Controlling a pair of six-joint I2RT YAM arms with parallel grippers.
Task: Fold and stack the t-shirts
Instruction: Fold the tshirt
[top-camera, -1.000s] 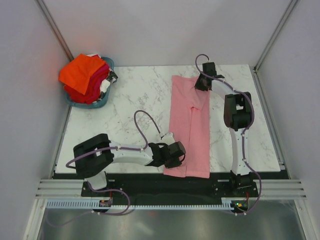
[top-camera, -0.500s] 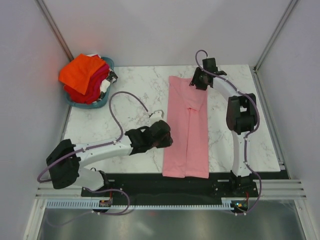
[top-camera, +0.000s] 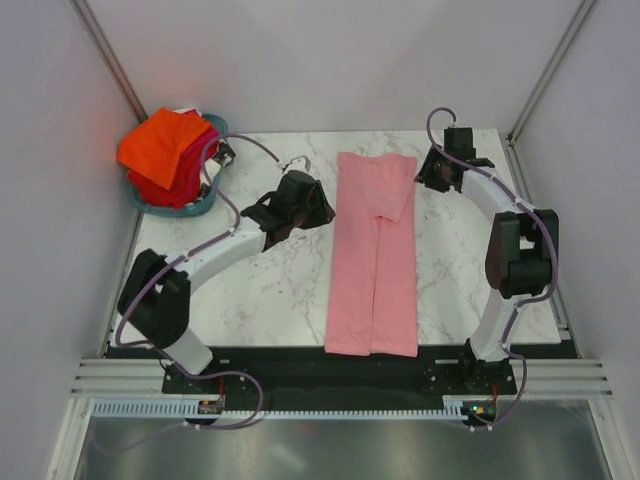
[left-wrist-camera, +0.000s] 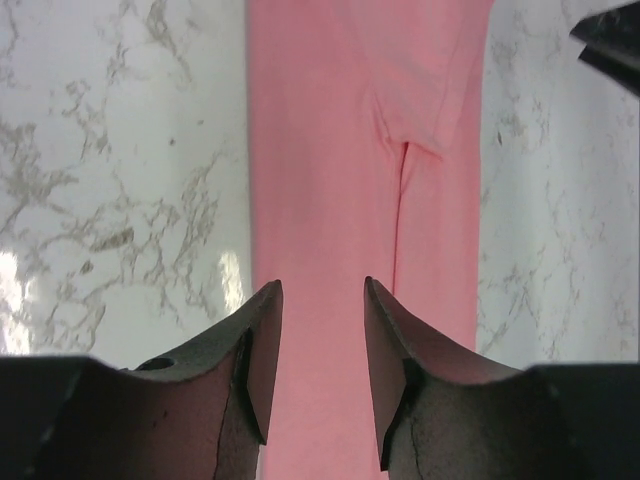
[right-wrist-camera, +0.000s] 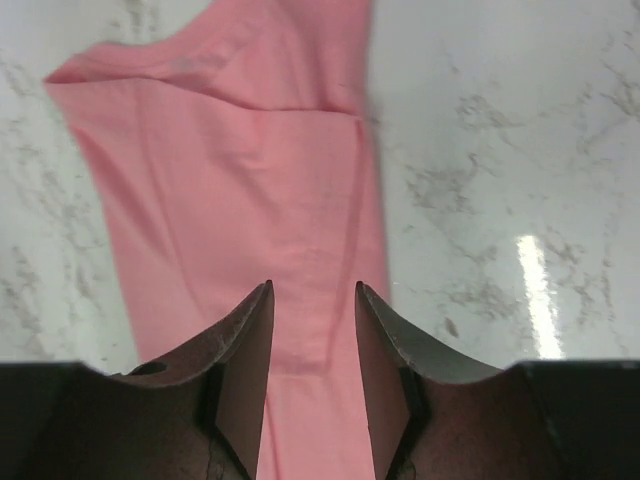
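Observation:
A light pink t-shirt (top-camera: 375, 255) lies flat on the marble table, folded lengthwise into a long narrow strip from the far edge to the near edge. It shows in the left wrist view (left-wrist-camera: 350, 150) and the right wrist view (right-wrist-camera: 230, 160). My left gripper (top-camera: 318, 200) is open and empty, just left of the strip's far part (left-wrist-camera: 322, 290). My right gripper (top-camera: 432, 172) is open and empty at the strip's far right corner (right-wrist-camera: 312, 290). Orange (top-camera: 160, 140) and red (top-camera: 185, 170) t-shirts are piled in the basket.
A teal basket (top-camera: 205, 205) holding the pile stands at the table's far left corner. Grey walls and metal posts close the table on three sides. The black base rail runs along the near edge.
My left arm has swung from the shirt's near left corner up to its far left side. My right gripper has let go of the far edge and moved right. The shirt lies straighter.

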